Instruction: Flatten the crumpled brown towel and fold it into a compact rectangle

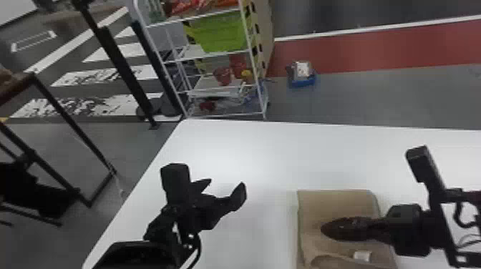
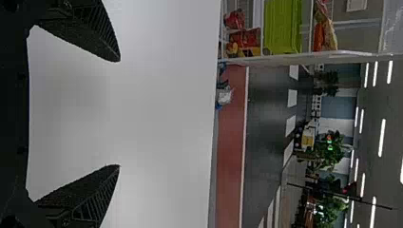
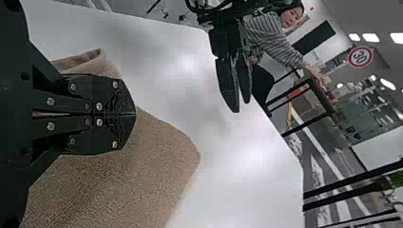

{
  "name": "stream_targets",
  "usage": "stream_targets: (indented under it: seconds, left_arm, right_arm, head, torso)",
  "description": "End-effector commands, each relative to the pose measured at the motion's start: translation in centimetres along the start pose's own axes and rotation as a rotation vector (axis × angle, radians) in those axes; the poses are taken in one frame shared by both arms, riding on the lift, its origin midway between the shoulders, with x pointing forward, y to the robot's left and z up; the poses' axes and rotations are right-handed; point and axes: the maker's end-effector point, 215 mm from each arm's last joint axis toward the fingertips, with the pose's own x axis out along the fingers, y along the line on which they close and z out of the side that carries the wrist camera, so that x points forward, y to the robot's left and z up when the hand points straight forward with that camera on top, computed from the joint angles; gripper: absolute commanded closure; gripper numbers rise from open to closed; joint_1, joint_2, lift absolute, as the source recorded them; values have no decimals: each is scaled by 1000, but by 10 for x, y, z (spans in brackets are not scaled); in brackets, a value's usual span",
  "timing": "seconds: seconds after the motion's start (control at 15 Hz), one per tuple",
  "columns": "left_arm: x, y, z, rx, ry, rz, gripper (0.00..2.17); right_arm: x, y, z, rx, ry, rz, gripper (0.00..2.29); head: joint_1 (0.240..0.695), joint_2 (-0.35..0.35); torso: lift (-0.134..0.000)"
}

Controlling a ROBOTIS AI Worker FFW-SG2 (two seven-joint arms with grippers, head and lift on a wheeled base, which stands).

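The right gripper [image 1: 322,229] is above the brown towel [image 1: 334,204], in the right part of the head view. Its two fingers are together, and in the right wrist view the right gripper [image 3: 135,114] shows the tips meeting flat, one against the other. If some cloth is caught between them, or if they only touch the towel, I cannot tell.

The left gripper [image 1: 228,184] is held over the white table [image 1: 272,153], on the left side of the towel and well apart from it. Its fingers are wide apart, and in the left wrist view there is only table surface behind the gap.

The towel lies on the table under the right gripper. Its far edge is rather straight, and a small white label [image 1: 362,255] is on the towel's near part. Nearer to the robot, a rounded edge of cloth lies upon the towel.

Beyond the table stands a white shelf rack [image 1: 214,57] with a green bin [image 1: 220,32]. To the right of the rack, a blue object [image 1: 302,80] is on the floor.
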Motion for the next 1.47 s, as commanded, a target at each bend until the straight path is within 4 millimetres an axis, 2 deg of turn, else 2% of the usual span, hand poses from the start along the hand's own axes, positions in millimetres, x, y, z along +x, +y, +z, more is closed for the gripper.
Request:
stream_targets:
  seconds: [0.0, 0.07, 0.2, 0.33, 0.53, 0.6, 0.73, 0.87, 1.4]
  left_arm:
    - [-3, 1, -1, -4, 8, 4, 83]
    - [-4, 0, -1, -3, 6, 2, 83]
    - [-4, 0, -1, -3, 6, 2, 83]
    - [-4, 0, -1, -3, 6, 4, 83]
    - [-4, 4, -3, -5, 9, 9, 83]
    - [-4, 4, -3, -5, 9, 9, 83]
    - [-4, 5, -3, -5, 7, 10, 83]
    - [-6, 6, -4, -5, 9, 13, 83]
    - [-8, 9, -4, -10, 3, 16, 83]
  right_arm:
    - [-9, 25, 2, 236, 61, 65, 1875]
    - [-15, 40, 6, 315, 91, 96, 1845]
    - [-15, 58, 20, 301, 85, 151, 1845]
    - [-14, 49, 19, 283, 105, 105, 1845]
    - [-2, 26, -7, 344, 176, 55, 1845]
    - [3, 26, -14, 361, 197, 62, 1845]
    - [12, 30, -23, 371, 226, 75, 1845]
    - [14, 36, -23, 375, 225, 97, 1845]
    - [6, 47, -25, 358, 215, 126, 1845]
  head:
    - [695, 350]
    - [695, 350]
    - [695, 350]
    - [695, 350]
    - [695, 350]
    - [695, 350]
    - [695, 350]
    - [695, 350]
    - [695, 350]
  torso:
    - [-124]
    - [-124]
    - [-124]
    - [-124]
    - [-124]
    - [-124]
    - [-124]
    - [-124]
    - [-124]
